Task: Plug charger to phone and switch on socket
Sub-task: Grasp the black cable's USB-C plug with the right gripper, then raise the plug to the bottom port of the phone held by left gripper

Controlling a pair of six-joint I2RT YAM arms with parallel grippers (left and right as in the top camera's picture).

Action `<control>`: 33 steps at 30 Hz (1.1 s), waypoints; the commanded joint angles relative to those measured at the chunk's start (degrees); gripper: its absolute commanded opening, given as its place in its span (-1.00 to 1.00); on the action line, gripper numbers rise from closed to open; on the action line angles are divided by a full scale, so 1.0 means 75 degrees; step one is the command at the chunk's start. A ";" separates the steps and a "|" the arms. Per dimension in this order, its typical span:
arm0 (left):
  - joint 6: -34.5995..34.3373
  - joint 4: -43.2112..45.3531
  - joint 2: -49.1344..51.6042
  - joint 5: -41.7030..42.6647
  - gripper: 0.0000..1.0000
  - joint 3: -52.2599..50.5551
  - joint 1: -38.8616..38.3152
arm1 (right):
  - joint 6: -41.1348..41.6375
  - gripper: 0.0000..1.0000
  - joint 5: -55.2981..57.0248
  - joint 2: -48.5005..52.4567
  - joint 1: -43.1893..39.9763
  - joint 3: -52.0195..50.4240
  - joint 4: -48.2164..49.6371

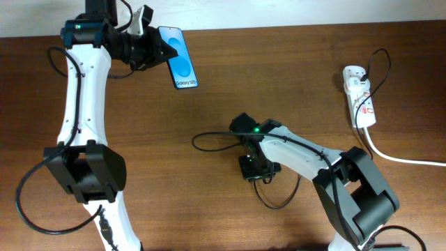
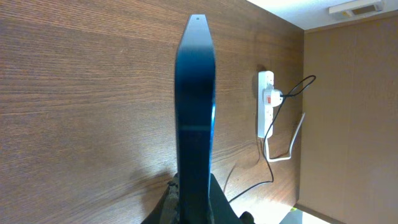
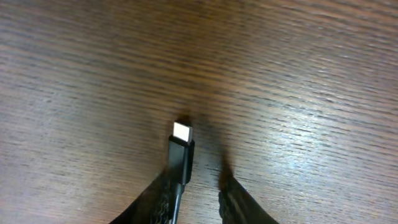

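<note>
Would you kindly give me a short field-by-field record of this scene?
phone: screen lit blue, held off the table in the left claw
charger: plug tip at the right claw, pointing forward, not in the phone
right claw grip: still closing around the charger plug
socket: at the table's far right, a black cable plugged in, white cord trailing off
</note>
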 commanded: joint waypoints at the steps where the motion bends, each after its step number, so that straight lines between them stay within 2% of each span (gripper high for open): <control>1: 0.0029 0.0047 -0.0082 0.0169 -1.00 0.0079 0.0012 | -0.0096 -0.49 0.0020 0.0402 0.0035 -0.0128 0.0108; 6: 0.0029 0.0047 -0.0082 0.0169 -1.00 0.0079 0.0012 | -0.0216 -0.65 -0.0041 0.0402 0.0035 -0.0119 0.0082; 21: 0.0029 0.0047 -0.0082 0.0169 -1.00 0.0079 0.0009 | -0.0291 -0.67 0.0134 0.0402 0.0026 -0.0108 0.0230; 26: 0.0029 0.0044 -0.0082 0.0169 -1.00 0.0079 0.0009 | -0.0294 -0.74 0.0227 0.0402 0.0026 -0.0093 0.0274; 30: 0.0038 0.0297 -0.0082 0.0495 -1.00 0.0079 0.0012 | -0.0303 -0.78 0.0280 0.0399 0.0020 0.1035 -0.0399; 31: 0.0041 0.0682 -0.0082 0.1099 -1.00 0.0079 0.0012 | -0.0519 -0.88 0.0280 0.0399 0.0020 0.1702 -0.0866; 33: 0.0035 0.1830 -0.0082 0.2224 -1.00 0.0079 0.0012 | -0.0761 -0.92 0.0277 0.0393 0.0020 0.3194 -0.1973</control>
